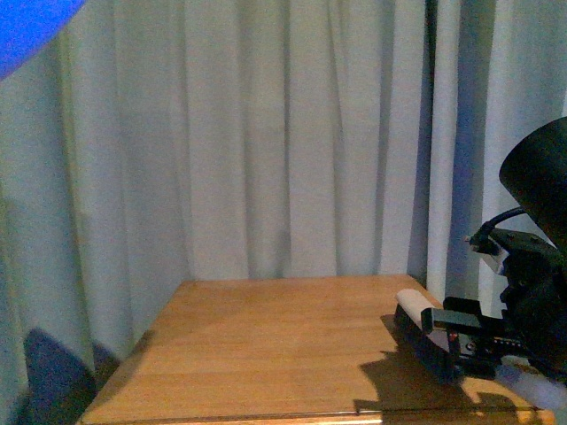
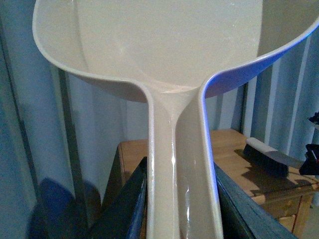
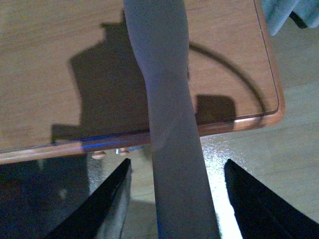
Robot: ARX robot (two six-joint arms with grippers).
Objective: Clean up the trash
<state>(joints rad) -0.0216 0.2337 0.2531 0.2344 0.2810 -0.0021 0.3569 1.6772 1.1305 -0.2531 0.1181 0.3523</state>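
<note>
No crumpled white wad of trash shows in any view. My left gripper (image 2: 182, 172) is shut on the handle of the pale dustpan (image 2: 164, 45), with its dark fingers (image 2: 130, 201) on both sides of the handle. It holds the pan up in front of the curtain, and the pan's inside looks empty. A brush (image 1: 423, 329) with dark bristles and a white back lies near the table's right front corner and also shows in the left wrist view (image 2: 266, 157). My right gripper (image 3: 177, 169) is open, and the brush's grey handle (image 3: 167, 99) runs between its jaws, apart from both.
The wooden table (image 1: 266, 354) stands against pale curtains (image 1: 266, 133). The right arm (image 1: 532, 319) is over the table's right front corner (image 3: 271, 107), with floor below. A blurred blue shape (image 1: 27, 27) fills the top left corner of the front view.
</note>
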